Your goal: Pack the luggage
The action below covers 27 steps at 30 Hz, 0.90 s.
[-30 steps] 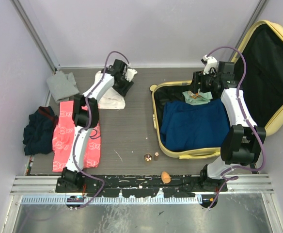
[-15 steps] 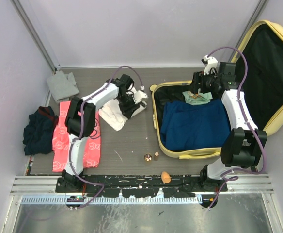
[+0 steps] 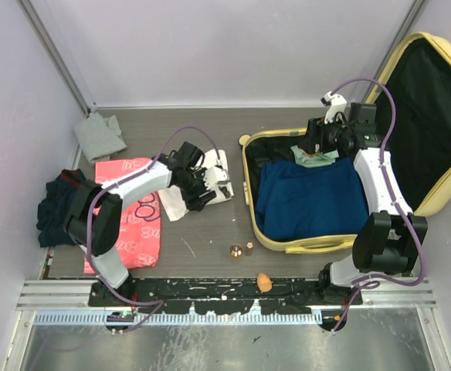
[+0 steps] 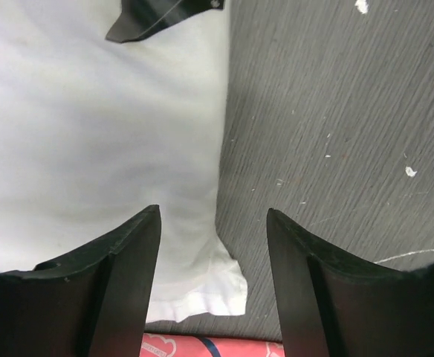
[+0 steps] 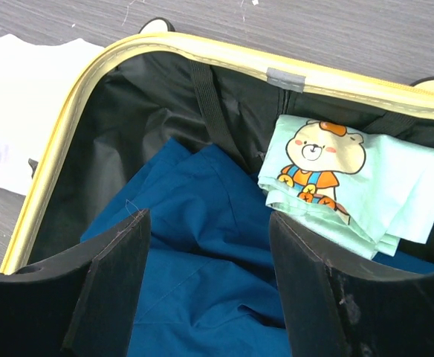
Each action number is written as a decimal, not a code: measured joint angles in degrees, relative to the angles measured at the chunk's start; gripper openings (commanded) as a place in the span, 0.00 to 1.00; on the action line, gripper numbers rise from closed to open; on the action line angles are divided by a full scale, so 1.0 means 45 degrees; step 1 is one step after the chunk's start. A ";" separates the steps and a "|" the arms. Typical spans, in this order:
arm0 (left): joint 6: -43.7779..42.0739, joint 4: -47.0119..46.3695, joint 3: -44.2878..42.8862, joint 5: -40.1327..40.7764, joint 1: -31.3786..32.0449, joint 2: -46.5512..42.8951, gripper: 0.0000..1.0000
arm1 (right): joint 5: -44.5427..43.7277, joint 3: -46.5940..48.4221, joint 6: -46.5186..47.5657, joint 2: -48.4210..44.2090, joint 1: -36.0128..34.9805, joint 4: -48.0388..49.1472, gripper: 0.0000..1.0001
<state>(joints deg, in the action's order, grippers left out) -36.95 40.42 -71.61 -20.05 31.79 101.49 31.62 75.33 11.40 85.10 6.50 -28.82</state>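
Luggage (image 3: 248, 193): is lying open on the desk (image 3: 210, 232), its lid (image 3: 434, 116) leaning back on its right side.
Blue garment (image 3: 310, 197): is covering the floor of the luggage.
Mint bear-print garment (image 5: 351, 193): is lying folded against the luggage's far wall.
Right gripper (image 5: 209, 216): is hovering over the luggage's far end; jaws are standing apart, holding nothing.
White garment (image 4: 91, 149): is lying just left of the luggage.
Left gripper (image 4: 213, 219): is hanging over the white garment's edge, left of the luggage; jaws are standing apart, pinching nothing.
Pink garment (image 3: 137, 224): is lying farther left of the luggage.
2 small copper-coloured items (image 3: 235, 250): are sitting just outside the luggage's near-left corner.
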 measured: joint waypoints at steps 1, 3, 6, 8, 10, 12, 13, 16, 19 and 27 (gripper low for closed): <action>0.0015 -0.0563 0.0447 0.0204 0.0151 -0.0350 0.59 | 0.0010 -0.0058 0.0000 0.0000 0.0000 -0.0015 0.70; -0.0005 -0.1511 0.1200 0.0529 0.0491 -0.0845 0.58 | 0.0015 -0.0155 0.0000 0.0000 0.0000 -0.0019 0.70; -0.0267 -0.2798 0.2191 0.1015 0.0918 -0.1161 0.56 | 0.0019 -0.0296 0.0000 0.0000 0.0000 -0.0029 0.69; -0.0432 -0.3381 0.2569 0.1292 0.1093 -0.1127 0.54 | 0.0015 -0.0355 0.0000 0.0000 0.0000 -0.0034 0.69; -0.0651 -0.3842 0.2735 0.1676 0.1175 -0.1001 0.51 | 0.0019 -0.0413 0.0000 0.0000 0.0000 -0.0034 0.69; -0.0767 -0.4371 0.2735 0.2103 0.1297 -0.0719 0.44 | 0.0015 -0.0452 0.0000 0.0000 0.0000 -0.0039 0.69; -0.0840 -0.4609 0.2735 0.2331 0.1365 -0.0554 0.40 | 0.0015 -0.0457 0.0000 0.0000 0.0000 -0.0039 0.69; -0.1078 -0.5129 0.2798 0.2982 0.1574 -0.0340 0.16 | 0.0015 -0.0457 0.0005 0.0000 0.0000 -0.0034 0.68; -0.1326 -0.5299 0.2885 0.3322 0.1739 -0.0432 0.00 | 0.0015 -0.0457 0.0005 0.0000 0.0000 -0.0034 0.68; -0.0821 -0.1617 0.2191 0.1477 0.1778 -0.1758 0.00 | 0.0087 -0.0457 0.0005 -0.0053 0.0000 -0.0039 0.68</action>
<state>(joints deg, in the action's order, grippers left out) -40.64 33.15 -61.76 -13.41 39.79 93.58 32.01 73.28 11.42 84.86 6.50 -28.99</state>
